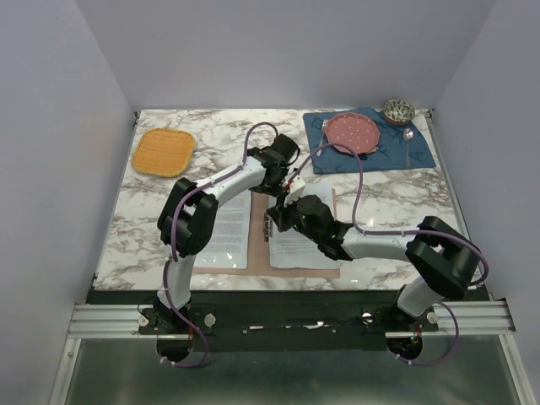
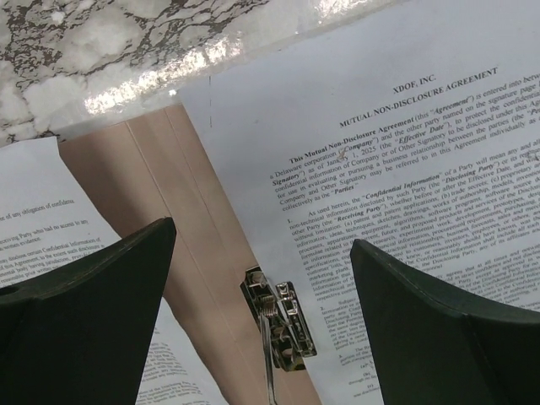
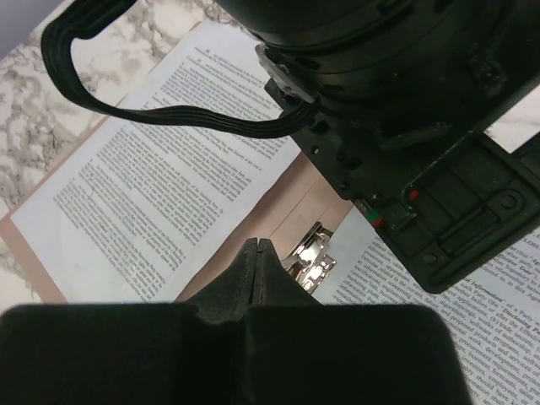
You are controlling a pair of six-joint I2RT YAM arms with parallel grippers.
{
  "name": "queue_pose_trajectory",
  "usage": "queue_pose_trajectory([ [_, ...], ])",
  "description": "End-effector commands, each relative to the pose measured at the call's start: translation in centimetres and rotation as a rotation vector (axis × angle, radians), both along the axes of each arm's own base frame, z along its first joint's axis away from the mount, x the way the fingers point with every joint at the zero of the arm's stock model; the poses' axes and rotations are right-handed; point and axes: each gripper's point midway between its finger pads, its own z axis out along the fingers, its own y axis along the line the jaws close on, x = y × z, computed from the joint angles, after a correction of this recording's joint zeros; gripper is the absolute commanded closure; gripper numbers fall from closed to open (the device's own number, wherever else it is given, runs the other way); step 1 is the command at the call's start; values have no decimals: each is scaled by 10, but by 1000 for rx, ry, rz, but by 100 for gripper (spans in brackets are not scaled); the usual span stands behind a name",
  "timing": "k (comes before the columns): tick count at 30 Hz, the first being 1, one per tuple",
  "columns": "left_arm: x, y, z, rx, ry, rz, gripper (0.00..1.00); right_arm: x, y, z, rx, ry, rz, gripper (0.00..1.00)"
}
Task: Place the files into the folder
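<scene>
Files (image 1: pixel 224 232) are lying flat across the open folder (image 2: pixel 169 186), flanking its clip (image 2: pixel 283 325); left gripper (image 2: pixel 261 236) is hovering spread wide, right gripper (image 3: pixel 257 246) clenched empty nearby.

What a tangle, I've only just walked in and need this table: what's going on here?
Two arms are filing papers. The two files lie flat either side of the metal clip of the open folder. The left gripper hovers open over the clip; the right gripper is shut beside it, holding nothing.
</scene>
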Motion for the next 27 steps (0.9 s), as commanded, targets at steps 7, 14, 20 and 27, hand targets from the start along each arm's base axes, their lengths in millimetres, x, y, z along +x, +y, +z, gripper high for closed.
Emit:
queue_pose_trajectory([
  [7, 4, 12, -29, 87, 22, 76, 2, -1, 29, -26, 10, 83, 159, 99],
  [14, -5, 15, -45, 110, 76, 69, 2, -4, 47, -42, 22, 134, 231, 99],
  [20, -10, 19, -58, 116, 116, 60, 3, -13, 54, -59, 24, 183, 284, 99],
  [27, -14, 25, -69, 126, 163, 54, 4, -26, 46, -81, -2, 235, 301, 99],
])
